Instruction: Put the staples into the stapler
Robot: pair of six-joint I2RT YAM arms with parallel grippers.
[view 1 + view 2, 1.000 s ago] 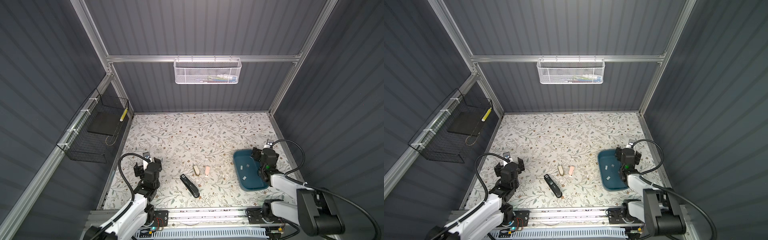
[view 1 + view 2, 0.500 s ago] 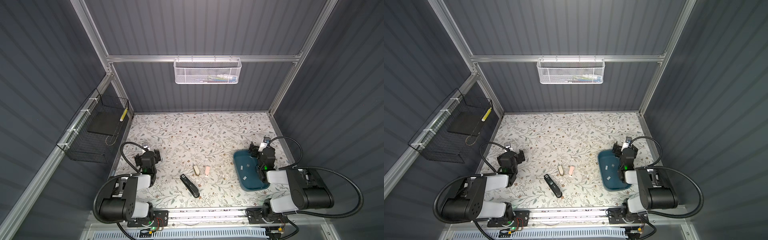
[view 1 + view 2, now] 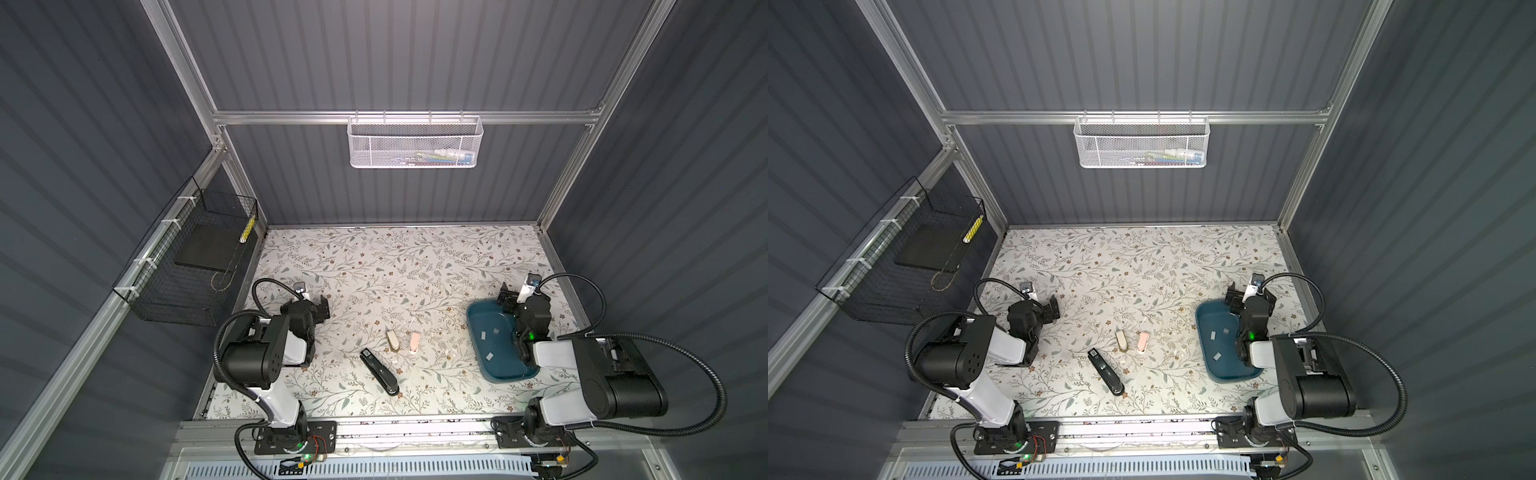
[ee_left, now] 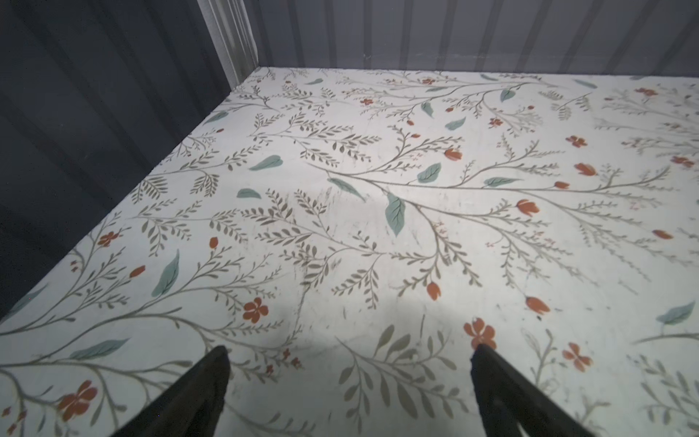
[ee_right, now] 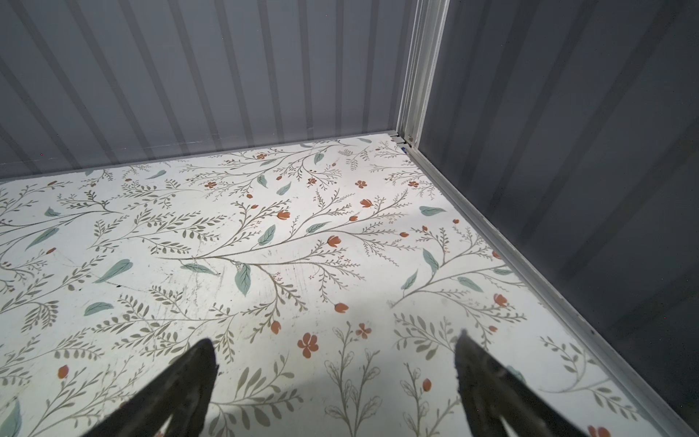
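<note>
The left hand (image 3: pixel 309 309) sits at the lower left in both top views, its two dark fingers (image 4: pixel 221 355) spread wide with nothing between them. The left wrist view shows only bare flowered desk (image 4: pixel 378 212) in the gap. The right hand (image 3: pixel 522 298) is at the right of the frame, just as released and empty. It sits at the far rim of a teal tray (image 3: pixel 472 318), and its wrist view (image 5: pixel 336 342) looks past the tray to the desk's back corner.

The staples (image 3: pixel 484 333) lie inside that tray as three small grey strips, two close together near the middle and one alone nearer the front edge. All three lie apart from the right hand. They show the same way in a top view (image 3: pixel 1212 334).

In the lower middle of the frame, between the two arms, are three staplers. A beige stapler (image 3: pixel 392 340) and a pink stapler (image 3: pixel 414 341) sit side by side. A longer black stapler (image 3: pixel 379 371) lies slanted just in front of them. All three rest closed on the desk, well apart from the tray and from either hand.

A white mesh basket (image 3: pixel 415 143) hangs on the back wall at the upper middle, and a black wire basket (image 3: pixel 199 257) hangs on the left wall.
</note>
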